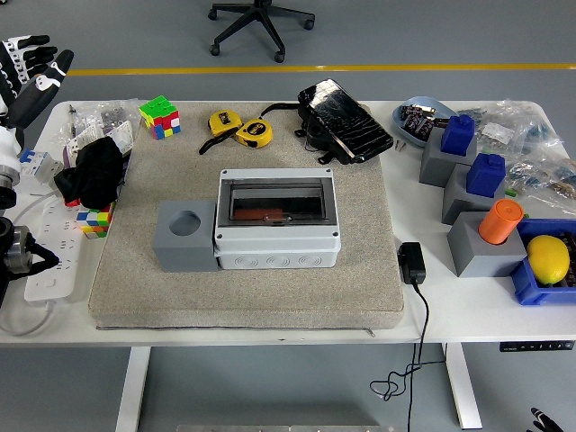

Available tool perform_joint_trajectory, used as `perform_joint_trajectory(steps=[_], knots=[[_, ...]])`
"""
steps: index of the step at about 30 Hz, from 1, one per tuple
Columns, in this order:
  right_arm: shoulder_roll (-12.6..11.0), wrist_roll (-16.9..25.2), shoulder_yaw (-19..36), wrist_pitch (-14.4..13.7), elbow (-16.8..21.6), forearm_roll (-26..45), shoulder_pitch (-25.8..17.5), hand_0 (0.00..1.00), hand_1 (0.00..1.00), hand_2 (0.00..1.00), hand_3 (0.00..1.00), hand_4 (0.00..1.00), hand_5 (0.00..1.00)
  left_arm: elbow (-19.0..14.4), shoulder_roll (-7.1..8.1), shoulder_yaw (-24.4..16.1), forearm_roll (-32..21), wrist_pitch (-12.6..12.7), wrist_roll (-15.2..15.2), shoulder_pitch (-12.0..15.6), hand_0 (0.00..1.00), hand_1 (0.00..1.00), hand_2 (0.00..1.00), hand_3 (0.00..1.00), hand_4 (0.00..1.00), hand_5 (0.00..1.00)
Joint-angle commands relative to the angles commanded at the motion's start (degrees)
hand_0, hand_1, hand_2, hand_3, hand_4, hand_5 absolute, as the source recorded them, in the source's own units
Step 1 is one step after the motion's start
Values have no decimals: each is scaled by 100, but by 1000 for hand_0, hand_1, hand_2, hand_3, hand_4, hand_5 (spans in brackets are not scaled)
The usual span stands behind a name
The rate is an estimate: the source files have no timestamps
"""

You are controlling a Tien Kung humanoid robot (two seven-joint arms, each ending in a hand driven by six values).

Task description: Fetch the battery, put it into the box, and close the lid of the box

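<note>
I see one box (279,219), lid down, well right of and below my left hand (31,76), which hangs at the table's far left corner, fingers spread, holding nothing. Can't pick out a battery; reaching blind risks grabbing wrong clutter. Two tape measures (239,127), two blue blocks (473,153), one lemon (548,258).

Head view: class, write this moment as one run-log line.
left hand: open, raised at table's far-left corner, holding nothing | right hand: only fingertips in view, bottom-right edge | box: on mat, clear lid down | grey block: socket empty
</note>
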Motion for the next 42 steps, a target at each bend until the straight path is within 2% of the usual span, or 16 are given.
perform_joint_trajectory(steps=[42], knots=[[-39, -23, -89, -9, 1, -15, -32, 567, 559, 505, 466, 827, 381, 58, 14, 187, -70, -22, 18, -58, 662, 678, 638, 634, 952, 474]])
